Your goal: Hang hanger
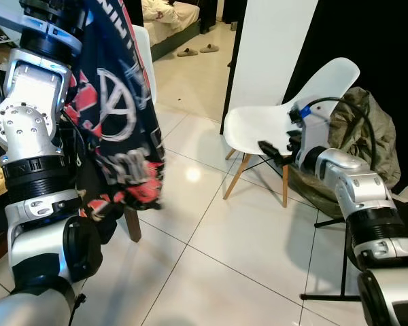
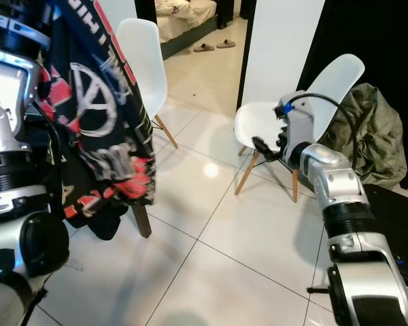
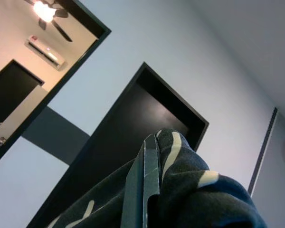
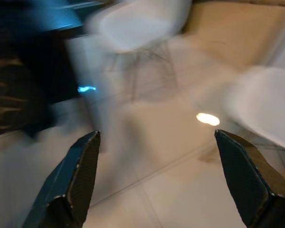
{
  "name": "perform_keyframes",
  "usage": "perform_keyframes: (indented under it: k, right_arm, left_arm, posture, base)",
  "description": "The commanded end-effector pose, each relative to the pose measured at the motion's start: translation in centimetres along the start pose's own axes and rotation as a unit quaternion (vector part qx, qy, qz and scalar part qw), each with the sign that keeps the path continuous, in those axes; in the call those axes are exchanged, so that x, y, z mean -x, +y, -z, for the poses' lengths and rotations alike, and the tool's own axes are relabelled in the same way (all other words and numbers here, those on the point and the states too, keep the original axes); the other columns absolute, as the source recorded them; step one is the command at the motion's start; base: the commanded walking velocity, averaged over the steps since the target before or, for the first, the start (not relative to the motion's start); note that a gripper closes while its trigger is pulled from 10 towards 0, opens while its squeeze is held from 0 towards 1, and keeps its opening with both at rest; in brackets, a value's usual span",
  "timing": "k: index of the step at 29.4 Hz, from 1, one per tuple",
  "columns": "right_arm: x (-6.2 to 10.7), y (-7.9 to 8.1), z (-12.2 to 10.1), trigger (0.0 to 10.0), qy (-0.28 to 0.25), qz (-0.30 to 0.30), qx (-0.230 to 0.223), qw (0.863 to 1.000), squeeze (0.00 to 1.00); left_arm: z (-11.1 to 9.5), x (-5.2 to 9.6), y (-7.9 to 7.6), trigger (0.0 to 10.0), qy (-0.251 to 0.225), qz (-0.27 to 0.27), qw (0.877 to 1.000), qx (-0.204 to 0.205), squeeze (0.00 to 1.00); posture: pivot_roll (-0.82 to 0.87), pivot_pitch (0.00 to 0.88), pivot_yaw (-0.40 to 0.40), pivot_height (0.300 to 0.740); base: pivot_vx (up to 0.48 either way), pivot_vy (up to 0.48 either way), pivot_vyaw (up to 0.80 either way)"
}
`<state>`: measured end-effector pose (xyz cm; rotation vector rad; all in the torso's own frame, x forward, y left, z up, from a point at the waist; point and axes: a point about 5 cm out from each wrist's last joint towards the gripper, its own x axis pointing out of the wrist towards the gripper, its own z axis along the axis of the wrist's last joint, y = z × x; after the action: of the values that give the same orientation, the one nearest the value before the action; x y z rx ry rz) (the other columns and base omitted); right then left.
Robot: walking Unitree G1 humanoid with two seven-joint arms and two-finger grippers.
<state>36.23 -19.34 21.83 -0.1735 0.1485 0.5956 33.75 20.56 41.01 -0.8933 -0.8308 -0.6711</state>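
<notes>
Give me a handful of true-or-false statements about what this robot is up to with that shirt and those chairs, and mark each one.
1. The left arm holds a dark printed garment raised high. True.
2. The right gripper is clamped on the garment. False: its fingers are spread wide apart with nothing between them, out over the tiled floor.
3. A white chair stands ahead on wooden legs. True.
4. A red cushion lies on that chair's seat. False: the seat is bare.
5. An olive-green cloth is heaped behind the chair. True.
</notes>
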Motion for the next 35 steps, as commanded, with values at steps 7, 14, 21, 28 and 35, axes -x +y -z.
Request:
perform_keyframes:
  k: [7, 14, 21, 28, 35]
  right_arm:
    - [0.6, 4.1, -0.2, 10.0, -0.016, -0.147, 0.047, 0.988, 0.00]
    - [-0.3, 4.6, -2.2, 10.0, -0.104, -0.135, 0.016, 0.985, 0.00]
    - [0.7, 3.5, -5.2, 10.0, -0.209, -0.125, -0.061, 0.968, 0.00]
    - [1.6, 7.3, -4.2, 10.0, -0.192, -0.263, -0.031, 0.945, 0.00]
    - [2.8, 10.0, -4.3, 10.0, -0.198, -0.356, -0.019, 0.913, 0.00]
  left_arm:
    - [0.0, -0.9, -0.7, 0.0, 0.003, 0.016, 1.000, 0.027, 0.00]
    - [0.6, -1.1, -3.1, 0.0, 0.010, 0.135, 0.986, 0.100, 0.00]
    - [1.3, -0.2, -4.8, 0.5, 0.069, 0.233, 0.968, 0.060, 0.00]
    - [1.7, -0.3, -4.6, 0.0, 0.070, 0.221, 0.971, 0.056, 0.00]
    - [2.1, -0.3, -4.2, 0.0, 0.071, 0.203, 0.975, 0.051, 0.00]
  posture:
    - [-0.02, 0.077, -0.019, 0.740]
    - [-0.02, 0.076, -0.022, 0.740]
    - [-0.02, 0.068, -0.021, 0.740]
    - [-0.02, 0.064, -0.017, 0.740]
    - [-0.02, 0.061, -0.015, 0.740]
  base:
    - [0.000, 0.000, 0.00]
    - [0.000, 0.000, 0.00]
    - [0.000, 0.000, 0.00]
    - [0.000, 0.000, 0.00]
    - [0.000, 0.000, 0.00]
